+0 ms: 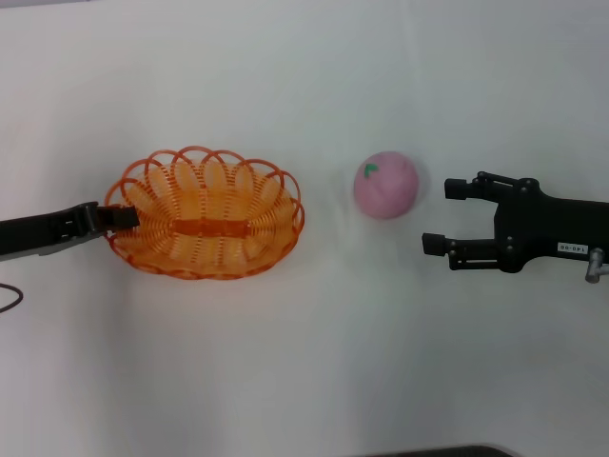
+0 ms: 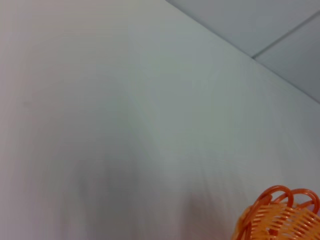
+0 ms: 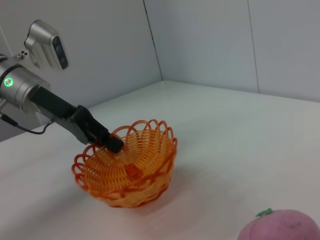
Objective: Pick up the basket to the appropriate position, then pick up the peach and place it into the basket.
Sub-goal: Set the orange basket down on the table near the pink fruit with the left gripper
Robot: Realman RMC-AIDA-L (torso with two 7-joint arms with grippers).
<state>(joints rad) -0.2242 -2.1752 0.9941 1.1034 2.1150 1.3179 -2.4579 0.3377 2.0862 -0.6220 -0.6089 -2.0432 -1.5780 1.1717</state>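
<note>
We have our left claw (image 1: 122, 218) closed on the rim of the basket (image 1: 205, 212), which sits on the white surface (image 1: 304, 362). The peach (image 1: 385, 184) lies outside it, just beside our right claw (image 1: 443, 216), which is spread open and empty; grasping and placing remain.

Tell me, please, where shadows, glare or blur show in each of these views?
Head view: the table is washed out, and the peach has a soft edge. Left wrist view: smeared grey, only the basket rim shows. Right wrist view: a faint shadow under the basket.
</note>
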